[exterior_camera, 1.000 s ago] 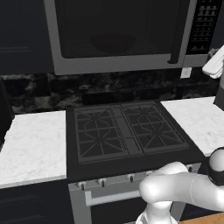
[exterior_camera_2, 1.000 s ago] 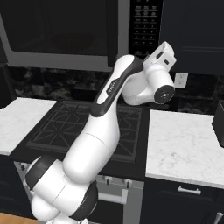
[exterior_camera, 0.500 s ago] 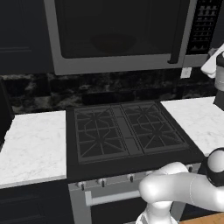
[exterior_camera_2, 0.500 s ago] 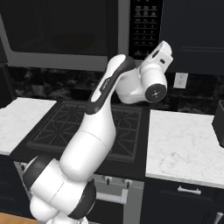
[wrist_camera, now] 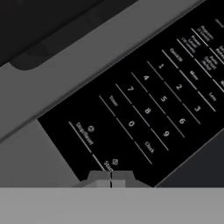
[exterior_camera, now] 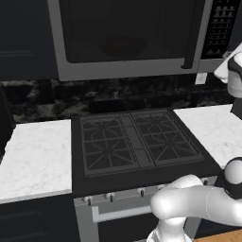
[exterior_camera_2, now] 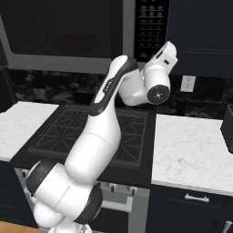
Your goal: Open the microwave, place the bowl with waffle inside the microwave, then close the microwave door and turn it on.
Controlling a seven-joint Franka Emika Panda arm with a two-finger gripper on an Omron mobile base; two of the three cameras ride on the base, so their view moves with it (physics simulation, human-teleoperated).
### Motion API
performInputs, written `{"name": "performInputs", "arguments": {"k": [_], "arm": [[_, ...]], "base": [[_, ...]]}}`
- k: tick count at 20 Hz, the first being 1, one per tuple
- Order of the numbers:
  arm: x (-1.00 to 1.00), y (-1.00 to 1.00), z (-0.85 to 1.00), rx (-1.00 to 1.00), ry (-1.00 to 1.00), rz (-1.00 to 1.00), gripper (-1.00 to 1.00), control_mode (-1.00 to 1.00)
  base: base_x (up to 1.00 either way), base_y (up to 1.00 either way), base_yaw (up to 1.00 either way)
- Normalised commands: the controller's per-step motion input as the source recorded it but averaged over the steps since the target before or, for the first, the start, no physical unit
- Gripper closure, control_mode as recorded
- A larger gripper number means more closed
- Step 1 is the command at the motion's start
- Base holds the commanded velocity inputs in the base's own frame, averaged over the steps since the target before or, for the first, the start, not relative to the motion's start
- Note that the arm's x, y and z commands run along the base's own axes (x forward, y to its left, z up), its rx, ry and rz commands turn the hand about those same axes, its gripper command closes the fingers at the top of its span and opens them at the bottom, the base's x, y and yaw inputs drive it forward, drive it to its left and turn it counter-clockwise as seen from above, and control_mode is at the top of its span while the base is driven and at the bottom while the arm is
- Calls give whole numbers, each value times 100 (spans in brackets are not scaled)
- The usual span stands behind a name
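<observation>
The microwave [exterior_camera: 66, 71] hangs above the stove with its microwave door [exterior_camera: 125, 68] shut; the dark handle [exterior_camera: 191, 42] runs down the door's right side. Behind the dark glass I make out the dim rounded bowl [exterior_camera: 122, 46]; the waffle is hidden. The black button panel [wrist_camera: 144, 113] is very close in the hand view. My gripper [wrist_camera: 110, 177] is shut, its tips pressed together right at the Start key [wrist_camera: 108, 165] in the panel's lowest row. In the right base view my hand [exterior_camera_2: 161, 59] is raised against the panel's [exterior_camera_2: 150, 27] lower end.
A black gas stove [exterior_camera: 137, 142] lies below the microwave, flanked by white marble counters [exterior_camera: 33, 156] [exterior_camera_2: 191, 150]. A wall outlet [exterior_camera_2: 186, 83] sits right of my hand. A dark object [exterior_camera_2: 227, 127] stands at the counter's far right edge.
The hand has edged up and in toward the button panel, and the elbow has swung left. The gripper stayed shut. The door has not moved.
</observation>
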Motion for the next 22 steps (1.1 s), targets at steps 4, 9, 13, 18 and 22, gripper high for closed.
{"name": "performInputs", "arguments": {"k": [4, 9, 13, 18, 22], "arm": [[25, 0, 0, -1, 0, 0, 100, -100], [28, 0, 0, -1, 1, 0, 100, -100], [28, 0, 0, -2, 2, -1, 100, -100], [33, 0, 0, -3, 2, -3, 100, -100], [40, 0, -3, -4, 1, -4, 100, -100]], "base": [[0, 0, 0], [0, 0, 0], [0, 0, 0], [0, 0, 0], [0, 0, 0]]}}
